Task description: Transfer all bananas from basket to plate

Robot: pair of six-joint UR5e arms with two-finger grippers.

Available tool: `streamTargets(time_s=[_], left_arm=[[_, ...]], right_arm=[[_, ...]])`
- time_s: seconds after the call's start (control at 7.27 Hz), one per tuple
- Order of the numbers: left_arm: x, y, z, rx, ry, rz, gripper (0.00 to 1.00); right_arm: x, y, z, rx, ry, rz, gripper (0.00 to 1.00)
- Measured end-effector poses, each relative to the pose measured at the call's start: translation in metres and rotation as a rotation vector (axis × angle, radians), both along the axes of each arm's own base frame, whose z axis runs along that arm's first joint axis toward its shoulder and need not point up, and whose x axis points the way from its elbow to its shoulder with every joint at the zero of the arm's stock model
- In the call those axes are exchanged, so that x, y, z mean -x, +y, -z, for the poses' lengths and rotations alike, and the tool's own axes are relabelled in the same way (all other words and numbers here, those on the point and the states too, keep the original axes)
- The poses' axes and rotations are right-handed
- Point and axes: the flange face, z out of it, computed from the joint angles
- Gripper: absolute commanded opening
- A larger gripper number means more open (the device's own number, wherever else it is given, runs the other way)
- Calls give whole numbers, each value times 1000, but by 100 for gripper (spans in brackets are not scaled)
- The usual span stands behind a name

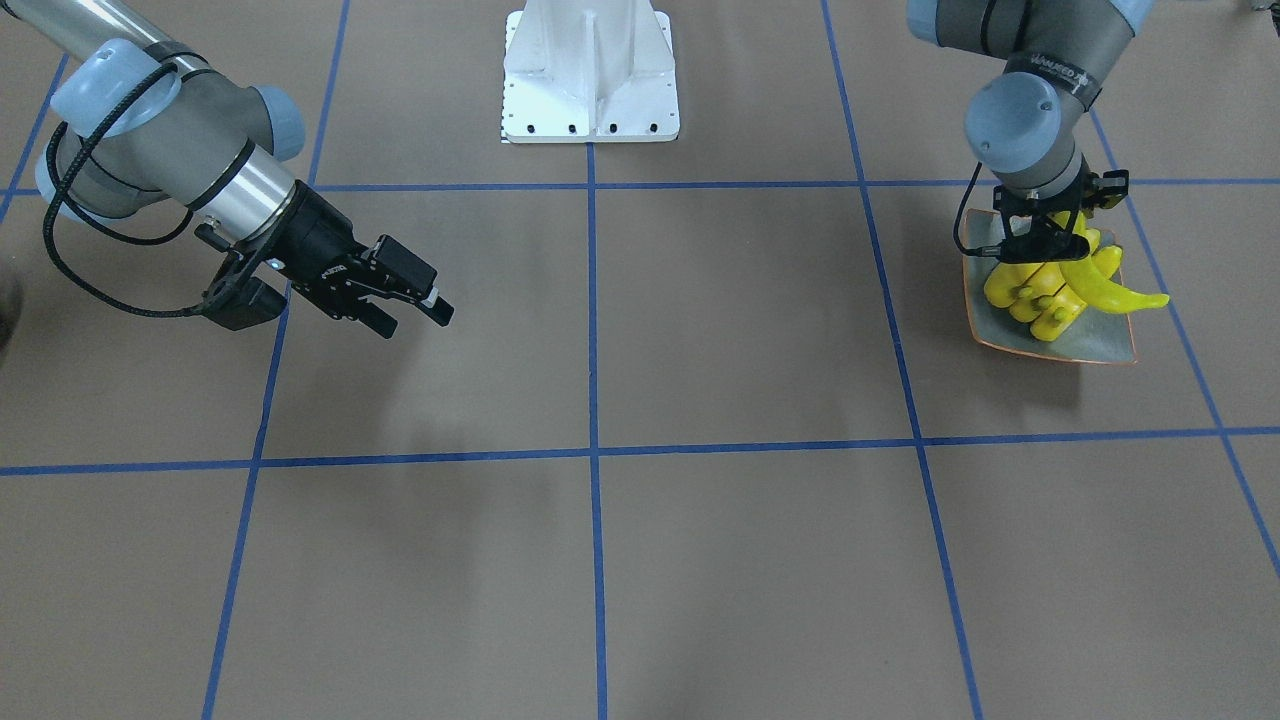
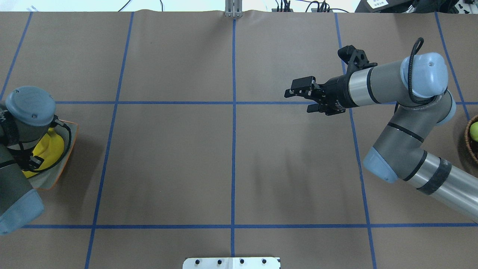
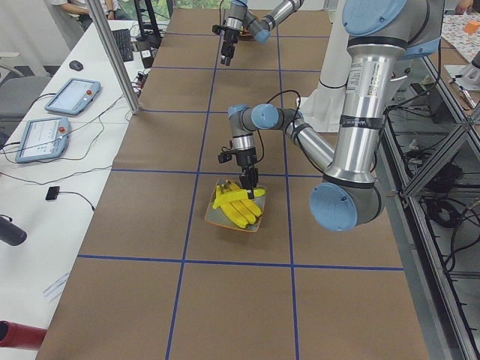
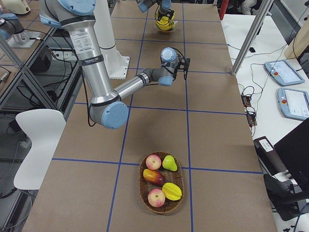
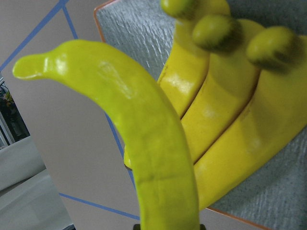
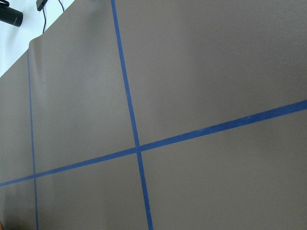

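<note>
Your left gripper point(image 1: 1045, 245) hangs at a slant over the plate point(image 1: 1100, 342) and looks pinched on the stem-side end of the 4th banana point(image 1: 1118, 290). In the wrist view that banana point(image 5: 144, 139) rises from the bottom centre, where the jaws sit, though the fingers themselves are out of shot. It lies across the 3 bananas point(image 1: 1030, 295) already side by side on the plate, and its tip pokes out past the orange rim. Your right gripper point(image 1: 418, 320) is spread wide and empty, well apart from everything, above bare table point(image 1: 700, 350).

The basket point(image 4: 141, 186) at the far end holds 2 apples point(image 4: 153, 162), a pear point(image 4: 169, 163) and other fruit, with no banana to be seen, so I judge this the last placement.

These toy bananas look light, stiff and glossy, so expect them to be slippery. A curved one set on a rounded pile may roll or slide off. Grip across the thick middle, jaws square to the narrow width, and let go low, with the body nestled into a groove between 2 of the others
</note>
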Motion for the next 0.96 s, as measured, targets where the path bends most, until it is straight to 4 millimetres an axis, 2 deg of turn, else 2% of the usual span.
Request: streamTargets(time_s=[0.14,0.28,0.41,0.55,0.96], left_arm=[[-2,-1,-2,7,1,-1,29],[-5,-2,-3,11,3,-1,46],[-7,-2,-3,14,3,-2,50],[-9,-3,-4,16,2,-3,63],[-12,-5,-4,16,4,-5,69]], right_arm=[[0,0,0,0,0,0,100],[0,0,0,0,0,0,100],[0,0,1,0,-1,0,100],[0,1,1,0,-2,0,100],[0,0,1,1,-2,1,100]])
